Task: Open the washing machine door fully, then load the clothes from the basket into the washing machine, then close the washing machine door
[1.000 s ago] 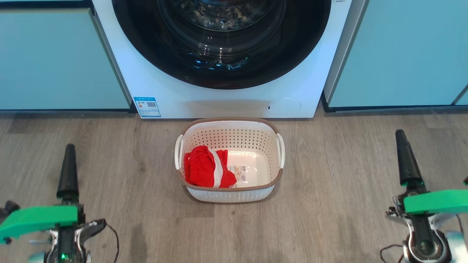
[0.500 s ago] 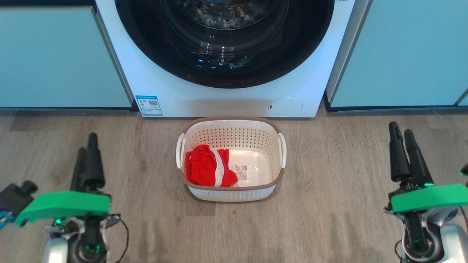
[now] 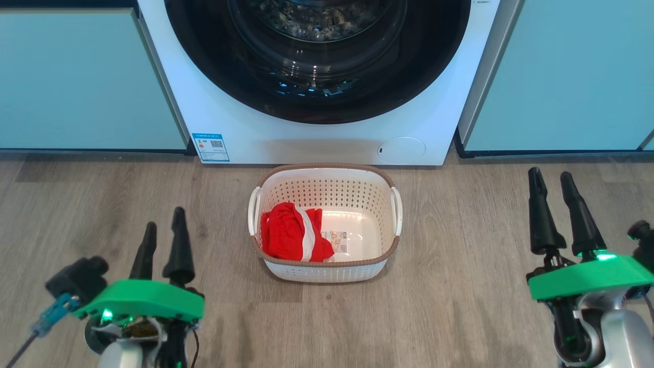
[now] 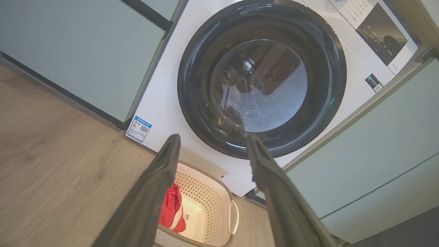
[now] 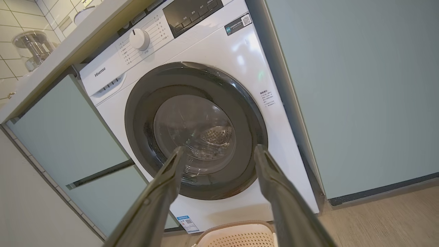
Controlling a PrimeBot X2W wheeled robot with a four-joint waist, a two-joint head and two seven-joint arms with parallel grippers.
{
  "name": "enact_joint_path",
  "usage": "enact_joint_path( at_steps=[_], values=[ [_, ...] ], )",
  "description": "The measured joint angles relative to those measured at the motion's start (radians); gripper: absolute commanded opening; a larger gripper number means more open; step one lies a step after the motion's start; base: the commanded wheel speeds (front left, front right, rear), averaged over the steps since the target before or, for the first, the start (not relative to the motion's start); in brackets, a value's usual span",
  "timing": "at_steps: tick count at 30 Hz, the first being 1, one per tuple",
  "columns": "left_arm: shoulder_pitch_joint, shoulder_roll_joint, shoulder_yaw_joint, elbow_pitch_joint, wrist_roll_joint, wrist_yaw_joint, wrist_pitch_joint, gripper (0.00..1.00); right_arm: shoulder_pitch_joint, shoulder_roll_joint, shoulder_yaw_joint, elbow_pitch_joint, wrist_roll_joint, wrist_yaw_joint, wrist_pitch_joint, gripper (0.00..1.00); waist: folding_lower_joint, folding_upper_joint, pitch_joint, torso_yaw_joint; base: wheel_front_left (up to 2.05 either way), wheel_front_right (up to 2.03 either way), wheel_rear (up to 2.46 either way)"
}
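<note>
The white washing machine (image 3: pixel 306 140) stands ahead with its black-rimmed washing machine door (image 3: pixel 317 110) closed; it shows the same way in the left wrist view (image 4: pixel 192 85) and the right wrist view (image 5: pixel 137 113). On the floor in front sits the cream basket (image 3: pixel 325 167), (image 4: pixel 212 192), (image 5: pixel 236 236), holding red clothes with a white stripe (image 3: pixel 288 237), (image 4: pixel 171 209) in its left half. My left gripper (image 3: pixel 164 219), (image 4: pixel 213 137) hovers open to the basket's left. My right gripper (image 3: pixel 550 175), (image 5: pixel 219 148) hovers open to its right. Both are empty.
Pale teal cabinets (image 3: pixel 76 76), (image 3: pixel 572 71) flank the machine. Wood-look floor (image 3: pixel 460 317) surrounds the basket. The control panel and dial (image 5: pixel 139 38) sit under a countertop with a glass jar (image 5: pixel 32 48).
Both wrists have turned, so each gripper's two fingers now show side by side. The left gripper has moved right, toward the basket; the right gripper has shifted slightly left and forward.
</note>
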Motion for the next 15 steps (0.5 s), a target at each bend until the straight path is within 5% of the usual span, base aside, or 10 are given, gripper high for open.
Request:
enact_joint_path(
  at_steps=[15],
  values=[
    [0.0, 0.04, -0.13, -0.008, 0.292, 0.045, -0.048, 1.0, 0.007, -0.001, 0.017, 0.08, -0.159, 0.0, -0.044, 1.0, 0.0, 0.0, -0.006, 0.002, 0.0, 0.0, 0.0]
  ],
)
